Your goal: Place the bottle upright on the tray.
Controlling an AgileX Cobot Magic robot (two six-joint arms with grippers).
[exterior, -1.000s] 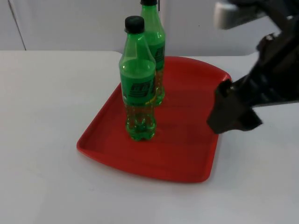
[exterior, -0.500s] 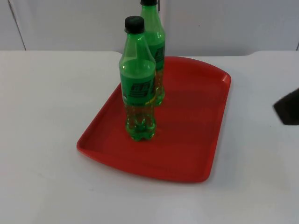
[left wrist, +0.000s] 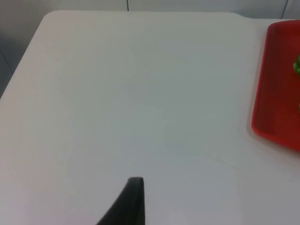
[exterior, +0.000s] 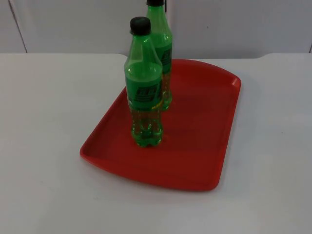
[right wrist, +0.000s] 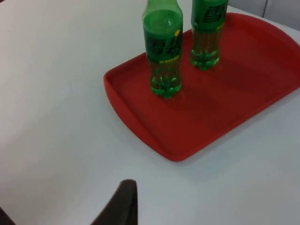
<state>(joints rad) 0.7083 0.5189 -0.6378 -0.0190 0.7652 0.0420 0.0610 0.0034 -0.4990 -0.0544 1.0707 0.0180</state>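
You are looking at a red tray (exterior: pixel 204 146) lying flat on the white table (exterior: pixel 48 97), somewhat right of the middle, with its far edge reaching toward the grey partition wall (exterior: pixel 243 24). Two green bottles are standing upright on the left half of the tray. The nearer bottle (exterior: pixel 144 92) is sitting close to the tray's left rim and is wearing a black cap (exterior: pixel 140 24). The farther bottle (exterior: pixel 163 48) is standing just behind it and slightly to the right, partly hidden by it in the top view. You cannot tell from that view whether the two are touching, but the right wrist view is showing a gap between them.

In the right wrist view, the right gripper (right wrist: pixel 123 201) is hovering over bare table off one rounded corner of the tray (right wrist: pixel 211 117), apart from it. From there you are seeing the nearer bottle (right wrist: pixel 163 51) and the farther bottle (right wrist: pixel 206 37), both upright. This pincer is open.

In the left wrist view, the left gripper (left wrist: pixel 133 201) is hanging over bare table well apart from the tray (left wrist: pixel 276 84). You cannot tell whether this pincer is apart or together. Neither gripper is touching a bottle or the tray.
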